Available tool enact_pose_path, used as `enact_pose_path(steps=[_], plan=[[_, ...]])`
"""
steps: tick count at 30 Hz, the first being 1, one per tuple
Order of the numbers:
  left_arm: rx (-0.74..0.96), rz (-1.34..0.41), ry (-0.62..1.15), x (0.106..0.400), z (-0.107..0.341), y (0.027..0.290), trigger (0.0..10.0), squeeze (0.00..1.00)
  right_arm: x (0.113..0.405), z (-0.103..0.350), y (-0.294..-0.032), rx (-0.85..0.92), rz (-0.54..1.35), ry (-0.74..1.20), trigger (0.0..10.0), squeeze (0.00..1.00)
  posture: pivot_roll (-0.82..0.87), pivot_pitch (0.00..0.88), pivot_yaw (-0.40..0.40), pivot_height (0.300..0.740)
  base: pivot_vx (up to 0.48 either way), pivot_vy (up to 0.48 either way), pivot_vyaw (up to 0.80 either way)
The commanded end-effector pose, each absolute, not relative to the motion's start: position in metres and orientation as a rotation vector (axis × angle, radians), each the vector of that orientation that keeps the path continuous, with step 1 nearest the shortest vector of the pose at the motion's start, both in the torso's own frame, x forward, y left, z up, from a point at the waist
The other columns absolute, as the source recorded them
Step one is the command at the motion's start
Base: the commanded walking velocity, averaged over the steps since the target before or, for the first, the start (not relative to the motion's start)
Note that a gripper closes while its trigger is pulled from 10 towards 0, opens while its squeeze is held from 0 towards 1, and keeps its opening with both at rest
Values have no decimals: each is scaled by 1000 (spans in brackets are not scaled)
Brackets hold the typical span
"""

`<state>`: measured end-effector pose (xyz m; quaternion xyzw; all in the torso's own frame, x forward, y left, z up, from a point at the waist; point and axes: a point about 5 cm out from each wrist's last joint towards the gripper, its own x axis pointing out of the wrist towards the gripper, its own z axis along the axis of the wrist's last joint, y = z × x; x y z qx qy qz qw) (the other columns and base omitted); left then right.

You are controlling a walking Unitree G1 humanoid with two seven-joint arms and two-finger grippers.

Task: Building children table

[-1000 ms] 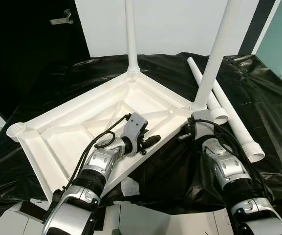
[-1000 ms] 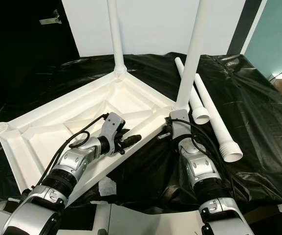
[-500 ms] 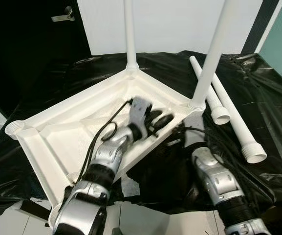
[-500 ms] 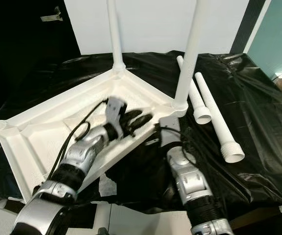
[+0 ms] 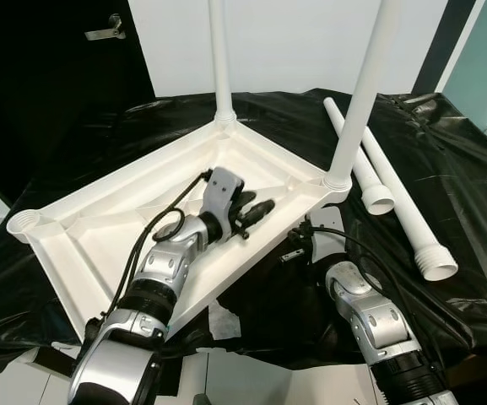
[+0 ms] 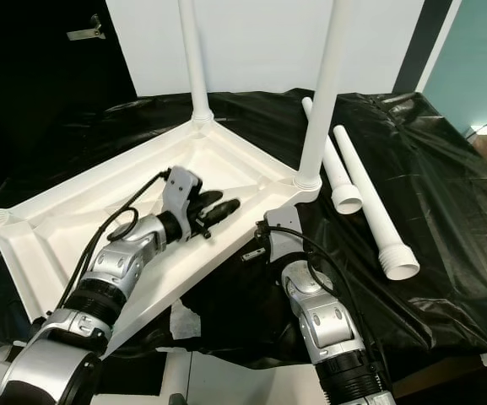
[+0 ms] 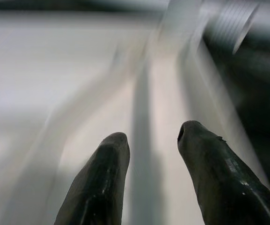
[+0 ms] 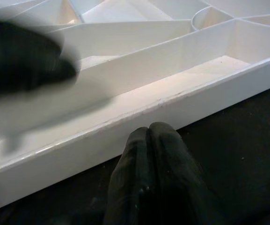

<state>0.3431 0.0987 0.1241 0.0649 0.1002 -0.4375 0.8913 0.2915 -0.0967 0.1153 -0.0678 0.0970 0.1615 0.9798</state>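
Left pincer (image 5: 256, 211) hovers over the ribbed underside of the upturned white tabletop (image 5: 100, 221), fingers narrowly apart, holding nothing. Right pincer (image 8: 149, 133) hovers low over the black-covered desk (image 5: 446, 169), just beside the tabletop's near edge, fingers pressed together, empty. Two legs already stand in corner sockets: far leg (image 5: 220, 59) and right-corner leg (image 5: 363, 93). Two loose legs (image 5: 399, 198) lie side by side on the desk to the right, apart from the tabletop; the empty left socket (image 5: 24, 224) waits. Judged step: between legs, two of four fitted. Next move likely calls for a pincer to open, reach a loose leg, and bring its end to an empty socket (the near one is hidden by the left arm). Right wrist view shows the tabletop's side wall and inner ribs close up, which the head views give only coarsely; left wrist view is motion-blurred but shows the finger gap clearly.
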Motion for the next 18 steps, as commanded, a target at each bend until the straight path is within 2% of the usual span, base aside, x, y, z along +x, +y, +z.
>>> enact_pose_path(steps=[1,4,5,8,15,16,17,18], plan=[[132,-1123,304,330,112,100,10000,0,290,115,-96,-140,334,203,10000,0,-57,0,26,740,0,0,0],[163,-1154,337,325,106,100,10000,0,291,116,-97,-144,333,203,10000,0,-57,0,26,740,0,0,0],[204,-1082,394,329,96,98,10000,0,293,118,-98,-153,331,190,10000,0,-55,0,24,740,0,0,0],[228,-1041,429,331,90,96,10000,0,294,120,-98,-158,329,185,10000,0,-59,0,24,740,0,0,0],[239,-1069,468,326,83,86,10000,0,296,121,-101,-162,316,186,10000,0,-65,0,25,740,0,0,0],[229,-1090,466,323,83,80,8588,0,297,121,-103,-165,308,189,10000,0,-65,0,25,740,0,0,0],[229,-1090,466,323,83,80,8588,0,297,121,-103,-165,308,189,10000,0,-65,0,25,740,0,0,0],[204,-1110,458,321,84,74,4471,0,299,121,-105,-179,305,195,10000,0,-65,0,25,740,0,0,0]])
